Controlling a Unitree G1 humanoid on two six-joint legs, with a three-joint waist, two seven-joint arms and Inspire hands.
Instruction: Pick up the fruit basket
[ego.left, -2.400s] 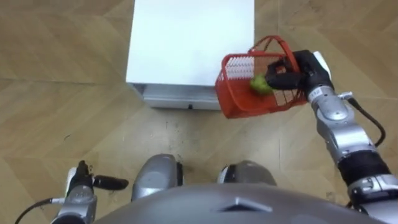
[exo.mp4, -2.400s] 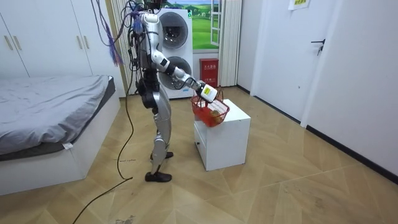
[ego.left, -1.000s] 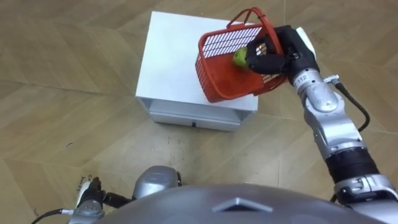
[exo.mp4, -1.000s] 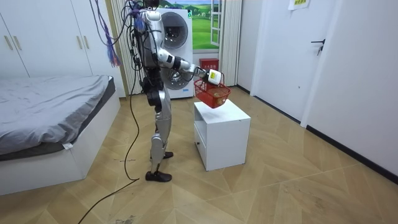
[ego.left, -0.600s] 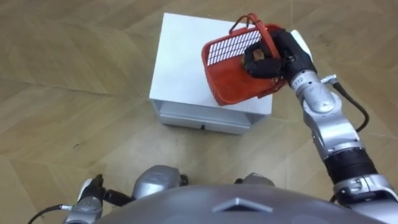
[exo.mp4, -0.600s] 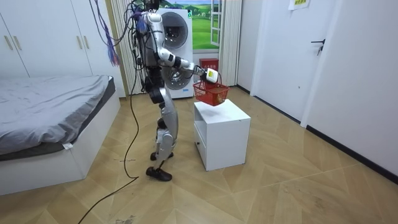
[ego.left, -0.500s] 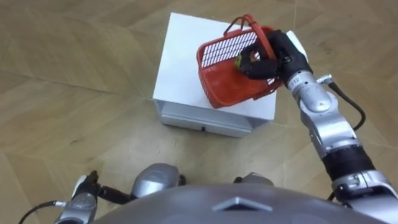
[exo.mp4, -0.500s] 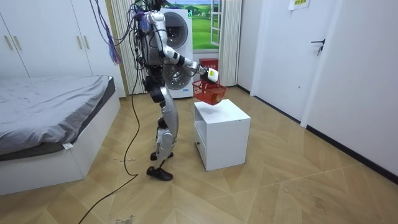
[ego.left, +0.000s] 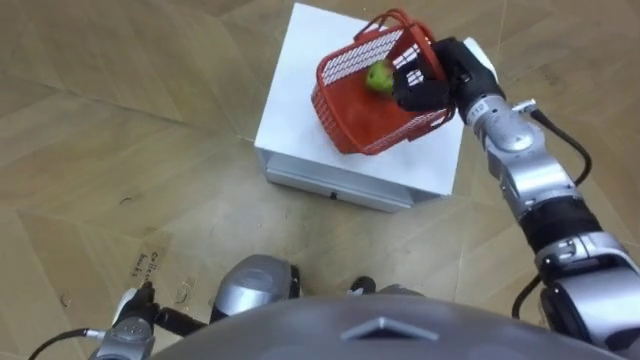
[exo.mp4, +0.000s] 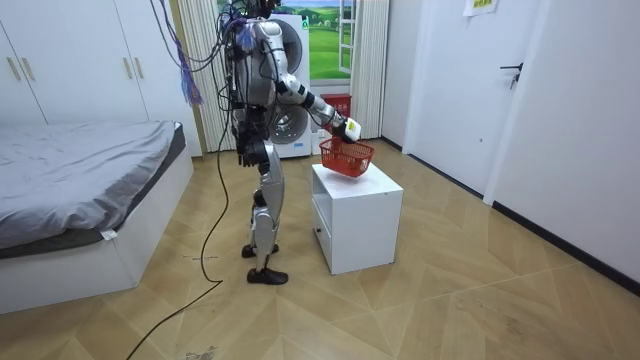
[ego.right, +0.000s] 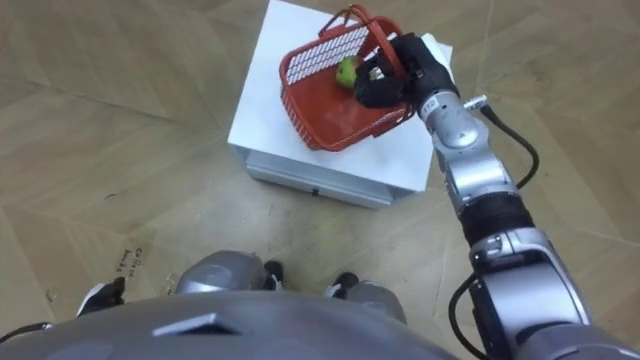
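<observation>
The red mesh fruit basket (ego.left: 372, 95) hangs tilted over the top of the white cabinet (ego.left: 296, 95), close to its surface; I cannot tell whether it touches. A green fruit (ego.left: 379, 77) lies inside it. My right hand (ego.left: 432, 78) is shut on the basket's right rim, by the handle. In the room view the right hand (exo.mp4: 350, 127) holds the basket (exo.mp4: 346, 158) at arm's length over the cabinet (exo.mp4: 358, 215), and I stand at its side. My left hand (ego.left: 133, 322) hangs low by my hip.
The cabinet has a drawer (ego.left: 340, 190) on the side facing me. Wooden floor (ego.left: 120, 150) lies all around it. In the room view a bed (exo.mp4: 80, 190) stands at the left, a washing machine (exo.mp4: 285, 85) behind me and a door (exo.mp4: 455, 90) at the right.
The right hand has carried the basket from beside the cabinet's front corner up and over its top, then slightly down. I have stepped and turned; the eye views shifted.
</observation>
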